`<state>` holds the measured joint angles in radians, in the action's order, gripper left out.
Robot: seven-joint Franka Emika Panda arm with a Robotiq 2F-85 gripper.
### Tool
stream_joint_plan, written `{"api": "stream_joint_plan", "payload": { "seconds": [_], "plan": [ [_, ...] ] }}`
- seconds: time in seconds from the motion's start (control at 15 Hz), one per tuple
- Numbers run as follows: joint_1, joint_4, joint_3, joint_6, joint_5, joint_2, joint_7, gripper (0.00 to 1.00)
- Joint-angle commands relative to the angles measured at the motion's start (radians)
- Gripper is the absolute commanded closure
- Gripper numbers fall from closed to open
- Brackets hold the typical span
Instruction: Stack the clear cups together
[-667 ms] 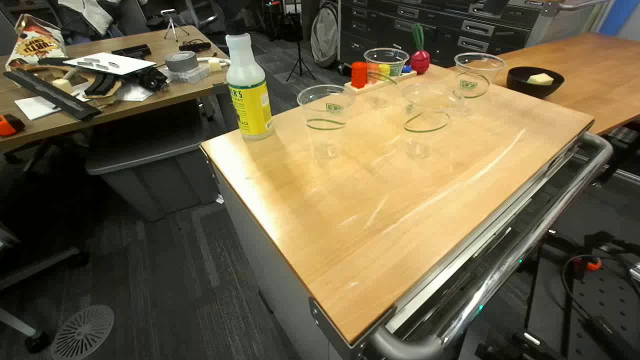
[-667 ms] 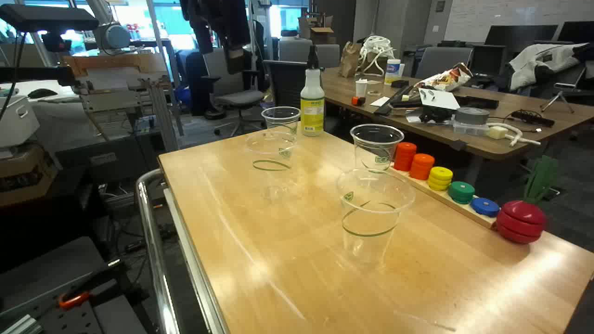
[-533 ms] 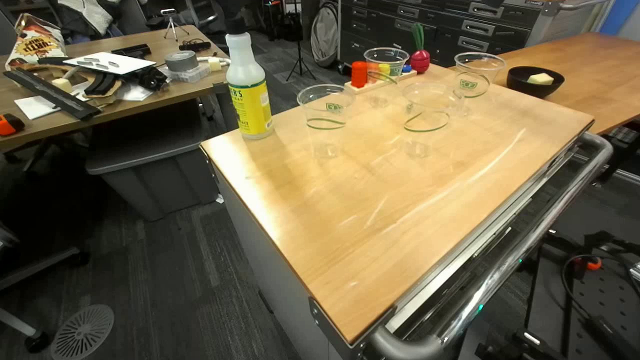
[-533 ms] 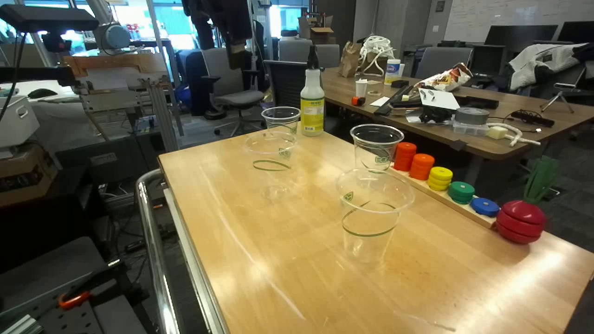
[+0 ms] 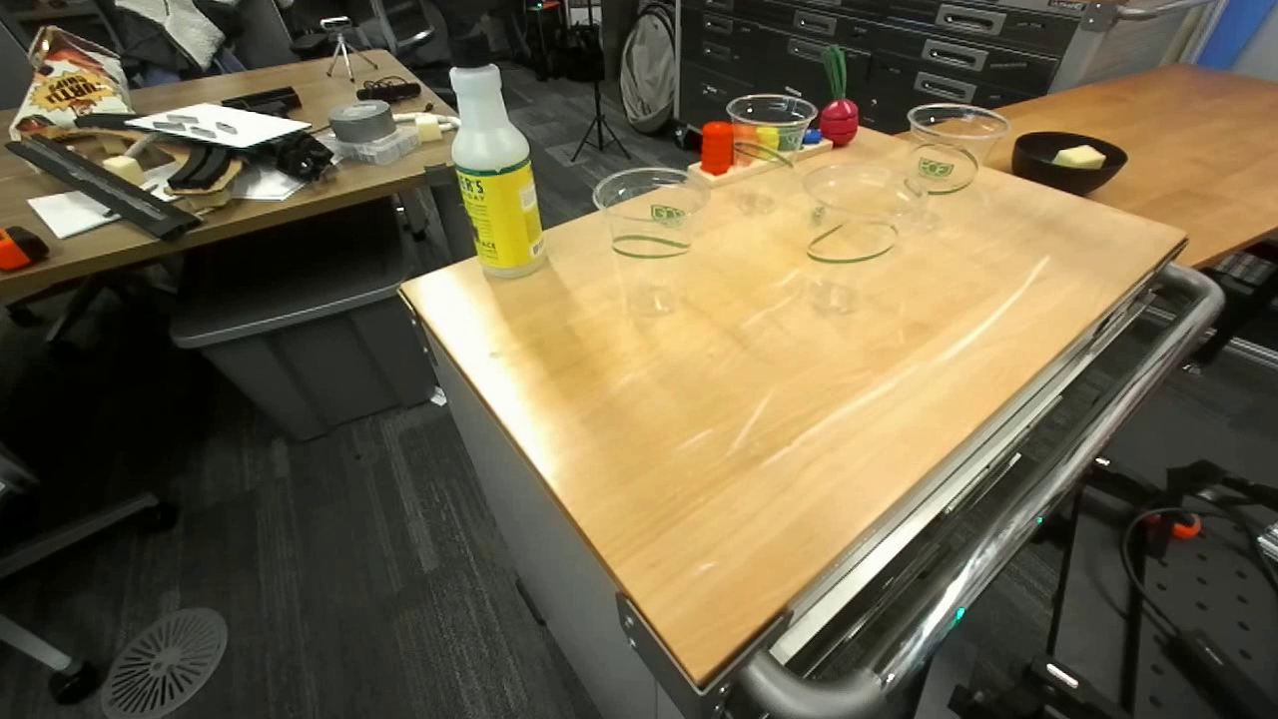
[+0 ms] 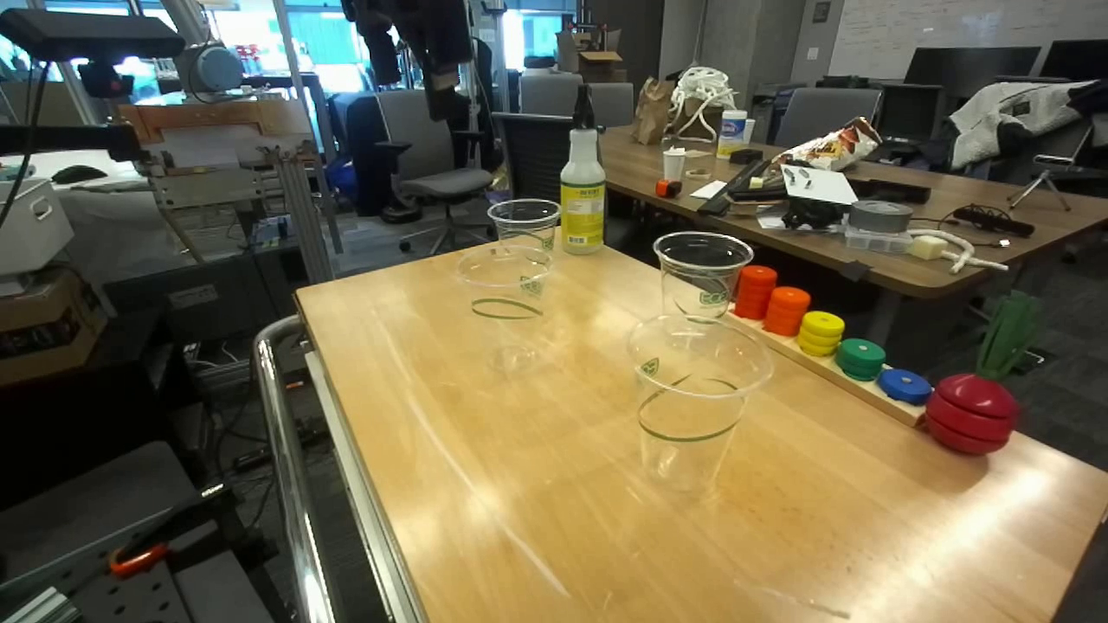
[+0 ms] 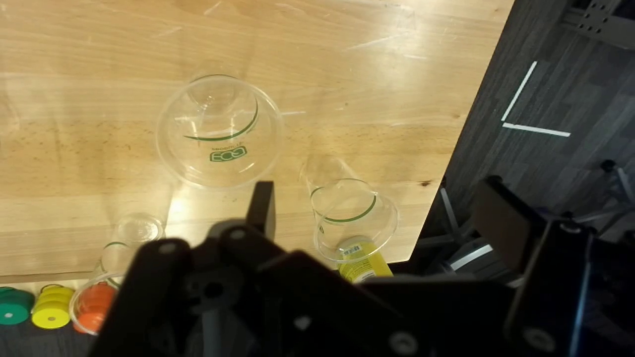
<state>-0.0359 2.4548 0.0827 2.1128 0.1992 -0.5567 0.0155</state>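
Note:
Several clear cups stand upright and apart on the wooden cart top. One clear cup [image 5: 659,214] [image 6: 525,227] [image 7: 354,213] is beside the spray bottle. A second clear cup [image 5: 854,215] [image 6: 505,285] [image 7: 218,134] is nearer the handle side. A third clear cup [image 5: 769,125] [image 6: 703,272] [image 7: 116,258] stands by the coloured toy. Another clear cup [image 5: 949,160] [image 6: 699,398] is at the opposite end and out of the wrist view. My gripper [image 7: 384,213] is open and empty, fingers wide apart. In an exterior view the gripper hangs high above the far end of the cart.
The white-and-yellow spray bottle [image 5: 504,190] [image 6: 582,195] [image 7: 364,263] stands at the corner. A coloured ring toy [image 6: 805,333] and a red radish toy [image 6: 971,414] line one edge. A metal handle [image 5: 1038,499] runs along the opposite side. A black bowl [image 5: 1068,165] sits on a neighbouring table.
My gripper has risen slightly in an exterior view, with a small shift to the right. The cups, bottle and toys have not moved.

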Motion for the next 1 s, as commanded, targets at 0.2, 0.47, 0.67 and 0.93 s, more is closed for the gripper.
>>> {"api": "stream_joint_plan", "payload": {
  "seconds": [0.2, 0.47, 0.67, 0.93],
  "plan": [
    [0.013, -0.002, -0.010, -0.003, 0.007, 0.001, 0.006, 0.00],
    [0.008, -0.018, -0.017, 0.006, 0.013, 0.032, -0.003, 0.00],
    [-0.008, -0.060, -0.013, 0.002, 0.039, 0.098, 0.012, 0.00],
    [0.007, -0.153, -0.040, 0.012, 0.010, 0.237, -0.033, 0.00]
  ]
}}
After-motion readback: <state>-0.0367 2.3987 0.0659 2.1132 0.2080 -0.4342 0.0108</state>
